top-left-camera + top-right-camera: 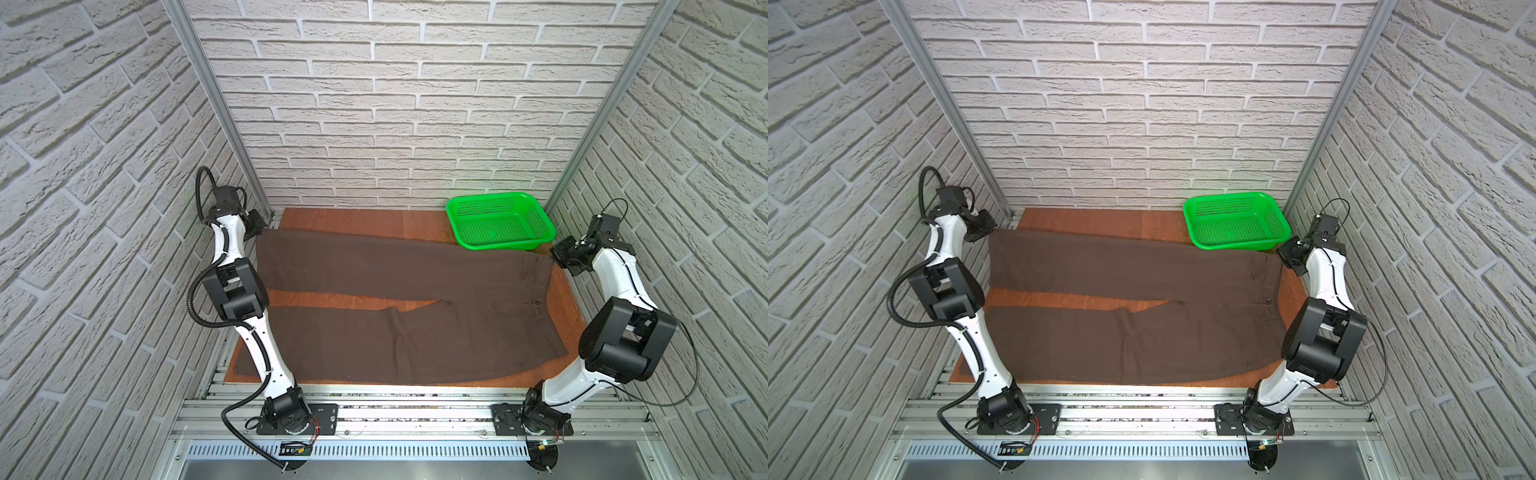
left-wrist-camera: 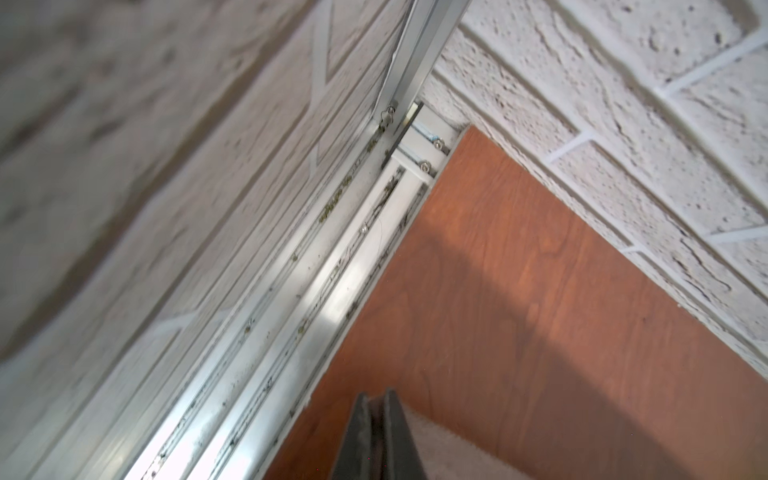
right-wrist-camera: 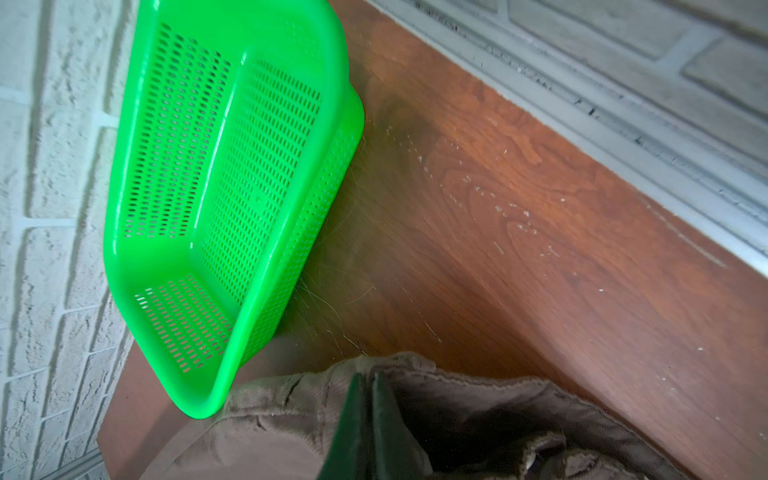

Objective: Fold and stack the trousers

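The limp, dark trousers (image 1: 395, 332) are clamped at far corners: hem by left fingers (image 2: 357, 440), waistband by right fingers (image 3: 390, 428).

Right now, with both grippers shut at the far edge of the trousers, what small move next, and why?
Probably lift both corners slightly and draw them toward the near leg. The left gripper seems to pinch the far hem and the right gripper the waistband of the trousers, which lie flat, unfolded.

Pale brick walls (image 1: 374, 104), reddish wooden tabletop (image 1: 340, 222)
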Controlling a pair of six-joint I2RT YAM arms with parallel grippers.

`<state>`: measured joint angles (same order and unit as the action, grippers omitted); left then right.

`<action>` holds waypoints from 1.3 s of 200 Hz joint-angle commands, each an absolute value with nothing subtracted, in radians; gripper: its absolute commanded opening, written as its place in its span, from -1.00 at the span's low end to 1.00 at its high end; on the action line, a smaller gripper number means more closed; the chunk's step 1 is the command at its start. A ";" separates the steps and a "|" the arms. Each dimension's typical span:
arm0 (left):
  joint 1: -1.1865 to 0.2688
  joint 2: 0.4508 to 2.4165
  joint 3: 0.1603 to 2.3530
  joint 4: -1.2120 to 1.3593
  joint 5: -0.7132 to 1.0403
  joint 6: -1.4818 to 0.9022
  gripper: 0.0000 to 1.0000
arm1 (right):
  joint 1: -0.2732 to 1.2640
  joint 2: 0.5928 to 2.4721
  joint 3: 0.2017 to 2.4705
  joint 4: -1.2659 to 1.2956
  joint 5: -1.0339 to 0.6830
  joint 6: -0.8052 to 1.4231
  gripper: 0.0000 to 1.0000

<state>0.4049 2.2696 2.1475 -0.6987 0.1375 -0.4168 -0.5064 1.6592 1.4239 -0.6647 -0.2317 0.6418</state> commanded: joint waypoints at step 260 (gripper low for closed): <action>0.430 2.333 2.356 -0.563 0.288 -0.605 -1.00 | -0.470 1.737 1.585 -0.272 -0.005 0.515 -0.89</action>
<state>0.4129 2.3188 2.3520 -0.5995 0.3225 -0.5659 -0.4599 1.7100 1.5616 -0.3630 -0.1040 0.5598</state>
